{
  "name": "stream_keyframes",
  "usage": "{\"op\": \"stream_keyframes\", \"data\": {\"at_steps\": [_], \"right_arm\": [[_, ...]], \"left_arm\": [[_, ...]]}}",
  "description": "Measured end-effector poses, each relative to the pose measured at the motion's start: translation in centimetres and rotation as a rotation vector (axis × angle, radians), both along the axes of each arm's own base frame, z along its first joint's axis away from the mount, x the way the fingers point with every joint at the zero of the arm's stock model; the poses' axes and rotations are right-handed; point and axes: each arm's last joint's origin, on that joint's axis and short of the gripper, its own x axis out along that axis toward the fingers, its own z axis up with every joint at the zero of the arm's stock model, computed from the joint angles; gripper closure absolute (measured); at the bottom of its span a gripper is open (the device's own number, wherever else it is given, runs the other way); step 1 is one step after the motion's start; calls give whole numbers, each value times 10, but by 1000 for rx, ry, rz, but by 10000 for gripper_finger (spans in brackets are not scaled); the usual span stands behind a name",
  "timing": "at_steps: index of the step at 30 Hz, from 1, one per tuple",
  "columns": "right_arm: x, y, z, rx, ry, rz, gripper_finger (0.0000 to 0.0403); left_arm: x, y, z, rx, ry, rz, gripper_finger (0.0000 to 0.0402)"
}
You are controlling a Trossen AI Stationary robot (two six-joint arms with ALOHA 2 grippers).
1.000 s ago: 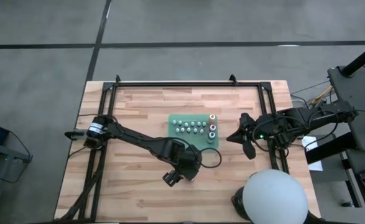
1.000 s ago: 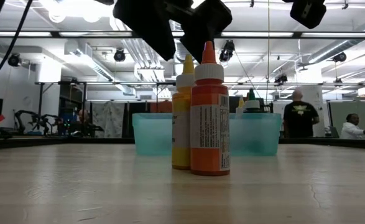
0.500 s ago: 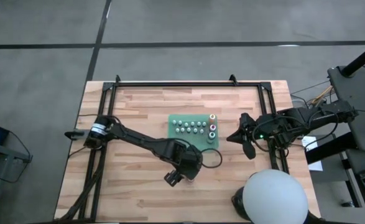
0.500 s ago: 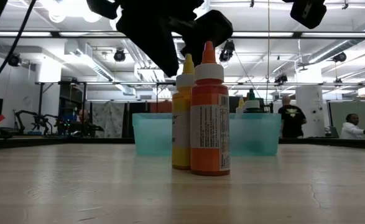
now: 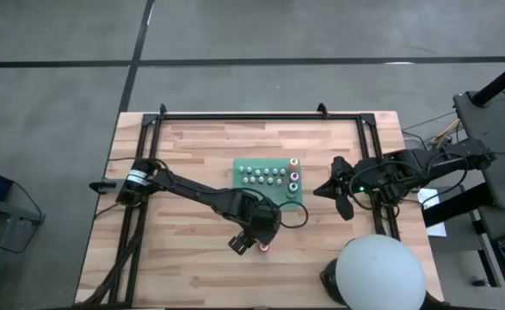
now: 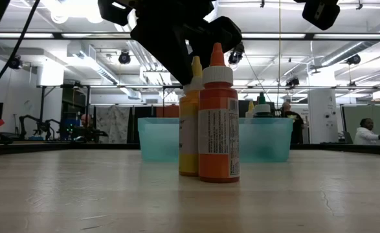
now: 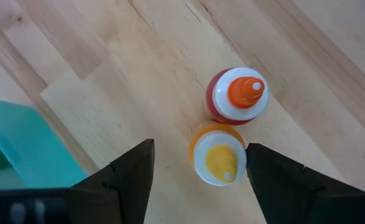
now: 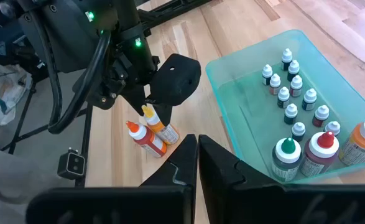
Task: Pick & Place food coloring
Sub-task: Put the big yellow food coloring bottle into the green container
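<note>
Left wrist view: the left gripper (image 7: 194, 171) is hanging with fingers spread, straddling the yellow-capped bottle (image 7: 217, 159), which is standing touching the orange-capped bottle (image 7: 237, 95) at frame centre. In the high view the right gripper (image 5: 325, 189), fingers pressed together, is waiting right of the teal tray (image 5: 239, 165).

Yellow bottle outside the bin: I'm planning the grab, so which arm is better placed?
Probably left: its claw hangs open directly over the yellow bottle. The right claw sits shut beyond the bin.
</note>
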Motion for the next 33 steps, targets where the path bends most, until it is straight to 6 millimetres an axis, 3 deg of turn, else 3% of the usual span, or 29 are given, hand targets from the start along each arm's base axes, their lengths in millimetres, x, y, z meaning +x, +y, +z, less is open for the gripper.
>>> {"op": "stream_keyframes", "data": {"at_steps": [15,24,33], "right_arm": [[0,0,0,0,0,0,394],[0,0,0,0,0,0,394],[0,0,0,0,0,0,394]], "left_arm": [[-7,-2,-15,-7,61,-15,189],[-1,-3,0,-25,10,-2,190],[-1,-3,1,-24,12,-2,192]]}}
